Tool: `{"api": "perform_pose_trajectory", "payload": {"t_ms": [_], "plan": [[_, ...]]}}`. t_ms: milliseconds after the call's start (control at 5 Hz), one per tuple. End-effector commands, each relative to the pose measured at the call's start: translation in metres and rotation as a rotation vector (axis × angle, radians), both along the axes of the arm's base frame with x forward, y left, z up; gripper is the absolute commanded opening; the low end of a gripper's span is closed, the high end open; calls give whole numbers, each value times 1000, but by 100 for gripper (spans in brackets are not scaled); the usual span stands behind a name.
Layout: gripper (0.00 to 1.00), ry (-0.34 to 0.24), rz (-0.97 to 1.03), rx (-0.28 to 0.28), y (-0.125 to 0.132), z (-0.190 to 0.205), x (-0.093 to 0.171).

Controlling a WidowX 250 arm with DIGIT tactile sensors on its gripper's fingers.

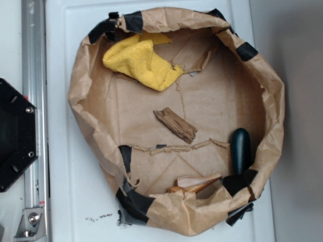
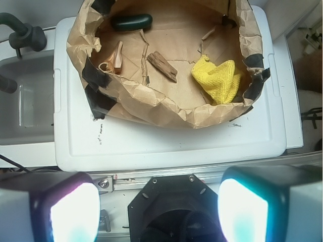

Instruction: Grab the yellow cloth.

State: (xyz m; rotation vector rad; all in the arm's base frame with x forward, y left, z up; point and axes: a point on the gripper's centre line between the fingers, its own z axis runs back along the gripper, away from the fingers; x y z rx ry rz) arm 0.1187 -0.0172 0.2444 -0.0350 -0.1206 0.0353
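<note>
The yellow cloth (image 1: 143,62) lies bunched at the upper left inside a brown paper-lined basin (image 1: 81,96). In the wrist view the cloth (image 2: 218,79) sits at the right of the basin (image 2: 151,103), near its front wall. My gripper (image 2: 159,212) is open and empty, its two fingers (image 2: 73,214) wide apart at the bottom of the wrist view, high above the black robot base and well short of the basin. The gripper does not show in the exterior view.
A brown wood piece (image 1: 175,125) lies mid-basin. A dark green oblong object (image 1: 240,149) and a tan seashell lie along the lower right wall. The basin stands on a white lid (image 2: 166,138). The black robot base (image 1: 15,133) and a metal rail (image 1: 34,60) are at left.
</note>
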Motion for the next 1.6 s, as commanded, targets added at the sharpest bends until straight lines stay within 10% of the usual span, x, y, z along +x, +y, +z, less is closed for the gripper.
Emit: {"api": "perform_pose_trajectory", "payload": {"t_ms": [0,600,1400], "plan": [[100,0,0,0,0,0,0],[100,135,-343,69,15,-82,126],[100,312,-576,99,79,-209,115]]}}
